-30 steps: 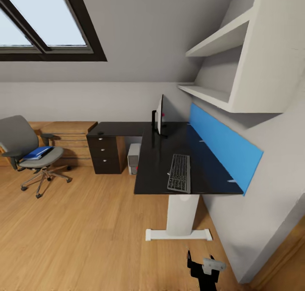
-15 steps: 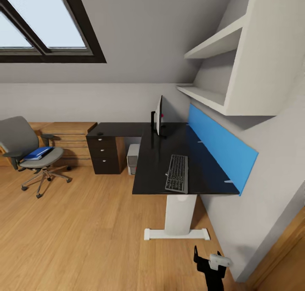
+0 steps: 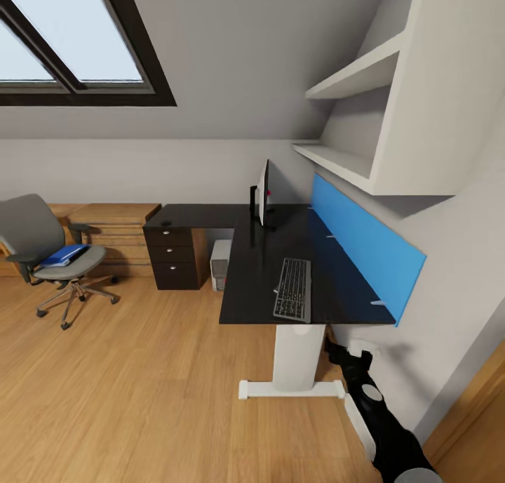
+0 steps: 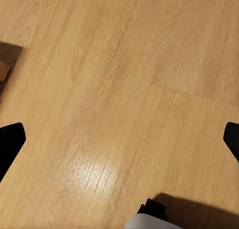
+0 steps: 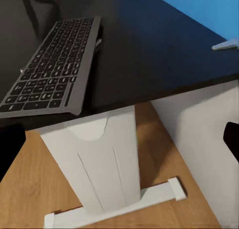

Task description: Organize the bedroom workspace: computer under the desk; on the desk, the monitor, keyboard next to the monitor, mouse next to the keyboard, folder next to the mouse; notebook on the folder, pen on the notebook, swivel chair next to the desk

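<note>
Right gripper [image 3: 348, 348], on its black arm, hangs low beside the desk's [image 3: 330, 286] near end, just under the top's edge, close to the white leg [image 3: 298, 356]. Its wrist view shows the two dark fingertips [image 5: 10, 146] far apart at the picture's sides, so the jaws are spread and empty; between them are the leg, its foot bar and the underside edge of the desk. That view also shows the keyboard [image 5: 52, 64] up close, apparently overhanging the desk's near edge a little. The left wrist view shows the left gripper's fingertips [image 4: 11, 141] likewise wide apart over bare wooden floor [image 4: 124, 89].

From the head view, the monitor [image 3: 263, 192] stands farther back on the desk, the computer [image 3: 220, 264] sits under it beside the drawer unit [image 3: 175, 258], and the chair [image 3: 49, 255], well away from the desk, carries the blue folder [image 3: 62, 254].
</note>
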Motion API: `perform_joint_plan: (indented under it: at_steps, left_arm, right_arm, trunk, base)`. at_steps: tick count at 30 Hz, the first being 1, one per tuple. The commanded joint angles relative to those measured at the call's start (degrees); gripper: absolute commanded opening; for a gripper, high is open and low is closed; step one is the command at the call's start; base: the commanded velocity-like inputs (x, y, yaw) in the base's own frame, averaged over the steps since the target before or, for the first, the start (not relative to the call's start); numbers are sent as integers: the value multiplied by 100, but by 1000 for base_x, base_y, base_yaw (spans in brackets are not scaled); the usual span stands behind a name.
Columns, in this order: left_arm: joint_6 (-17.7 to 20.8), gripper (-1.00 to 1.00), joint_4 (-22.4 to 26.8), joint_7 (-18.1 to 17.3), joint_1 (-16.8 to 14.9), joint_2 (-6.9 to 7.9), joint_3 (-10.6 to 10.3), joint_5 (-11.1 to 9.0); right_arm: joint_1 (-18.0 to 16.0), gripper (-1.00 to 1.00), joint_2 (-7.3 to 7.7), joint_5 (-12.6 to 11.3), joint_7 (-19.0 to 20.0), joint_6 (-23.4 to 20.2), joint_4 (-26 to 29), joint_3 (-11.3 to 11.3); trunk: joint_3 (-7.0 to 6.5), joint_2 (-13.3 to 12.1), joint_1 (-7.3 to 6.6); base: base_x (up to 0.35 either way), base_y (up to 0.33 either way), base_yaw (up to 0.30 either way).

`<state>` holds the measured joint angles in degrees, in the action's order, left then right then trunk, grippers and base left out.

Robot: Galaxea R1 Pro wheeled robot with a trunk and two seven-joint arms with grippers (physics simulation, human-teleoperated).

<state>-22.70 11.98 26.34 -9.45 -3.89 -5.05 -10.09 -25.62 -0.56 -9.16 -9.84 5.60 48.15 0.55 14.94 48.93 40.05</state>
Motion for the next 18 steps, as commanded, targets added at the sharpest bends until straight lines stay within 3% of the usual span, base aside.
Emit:
perform_joint_plan:
  at_steps: [1,8,11,14,15,18]
  left_arm:
    - [-24,100,-3,30,-4,2,-50,-55]
    - [-43,100,-3,36,-4,8,-55,-48]
    - [-54,100,-3,38,-4,10,-57,-46]
    - [-56,100,-3,38,-4,11,-57,-46]
    - [-58,100,-3,38,-4,11,-58,-45]
    - [-54,100,-3,37,-4,11,-58,-50]
  right_arm:
    - [4,100,19,-168,6,-455,272,73]
    - [-157,100,70,-620,153,-1779,624,204]
    - [-349,100,132,-1096,713,-2270,349,230]
    - [-395,100,151,-1146,953,-2195,-56,189]
    - [-416,100,167,-1041,1072,-1957,-283,152]
    - [-420,100,178,-985,1109,-1865,-348,144]
  trunk:
    - [8,5,1]
    - [8,5,1]
    - [8,5,1]
    - [8,5,1]
    - [8,5,1]
    - [8,5,1]
  base:
    - [0,0,0]
    - [0,0,0]
    - [74,0,0]
    - [241,0,0]
    - [304,0,0]
    - [312,0,0]
